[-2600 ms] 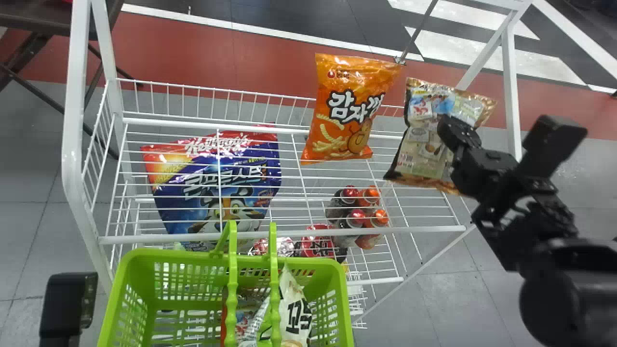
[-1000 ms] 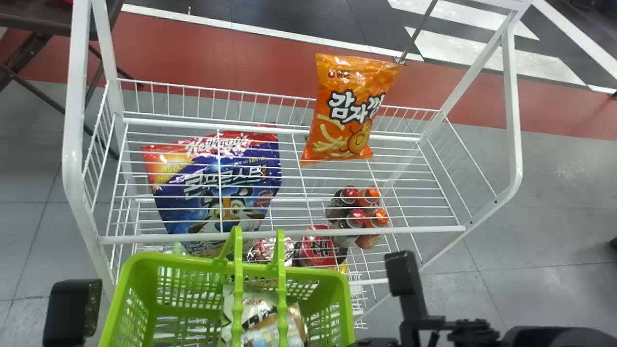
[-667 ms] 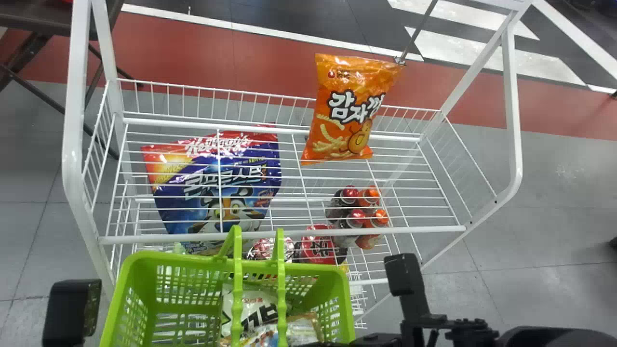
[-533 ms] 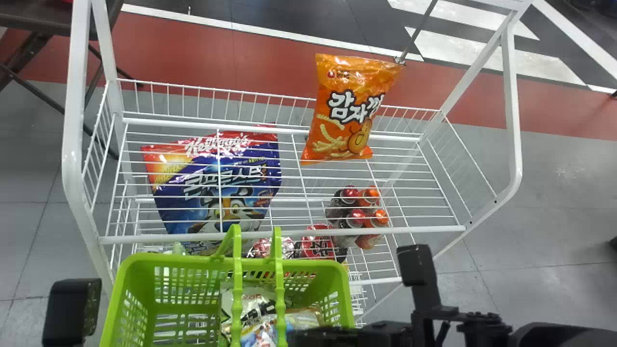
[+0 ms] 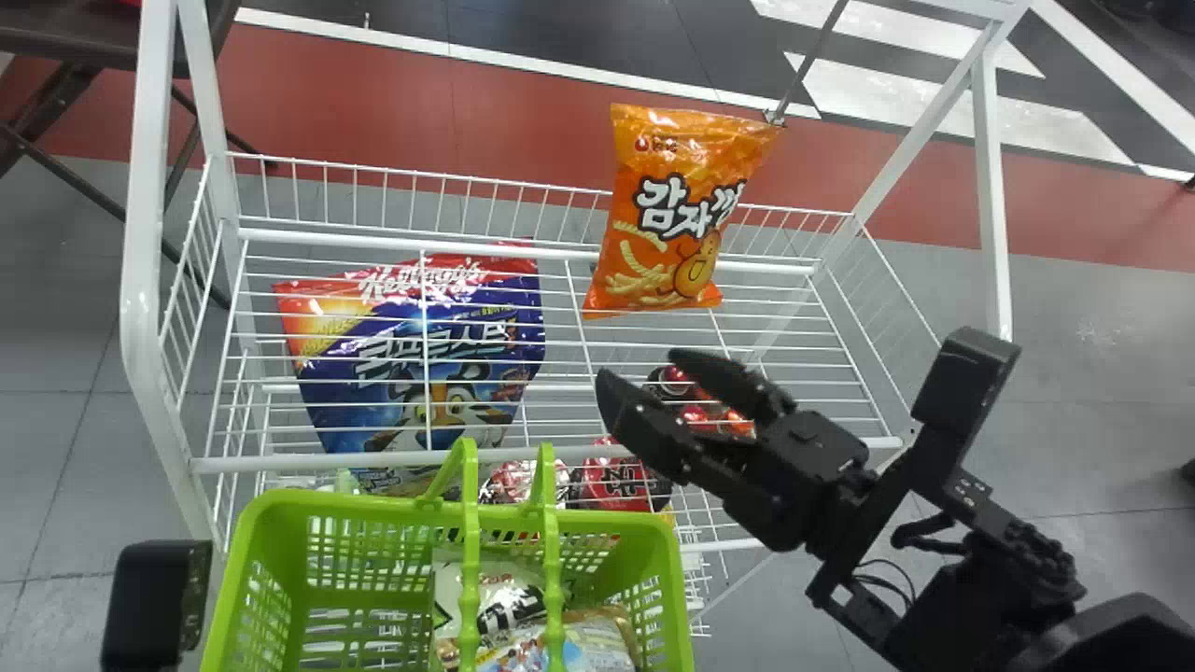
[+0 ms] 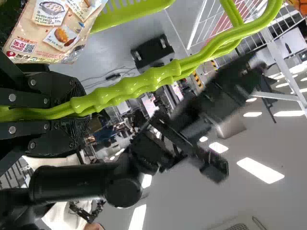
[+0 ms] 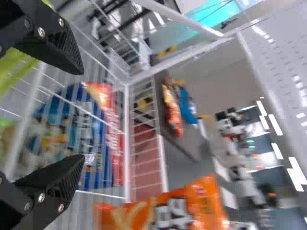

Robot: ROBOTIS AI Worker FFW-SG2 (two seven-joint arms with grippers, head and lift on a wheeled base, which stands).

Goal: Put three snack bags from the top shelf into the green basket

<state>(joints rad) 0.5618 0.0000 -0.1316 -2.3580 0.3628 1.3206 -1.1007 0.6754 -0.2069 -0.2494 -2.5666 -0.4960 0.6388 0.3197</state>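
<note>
Robot's right arm [image 5: 980,569]: predominantly black.
Thin cables [image 5: 887,562] loop beside boxy housings [image 5: 966,373]; tapered fingers [image 5: 644,425] bear ribbed faces and round silver screws [image 7: 41,32].

So your brown snack bag [image 5: 602,644] went from the top shelf [image 5: 373,460] into the green basket [image 5: 327,504], and the white bag [image 5: 509,597] in there slumped flatter. Then your right gripper [image 5: 644,366] swung from by the basket to over the shelf.
</note>
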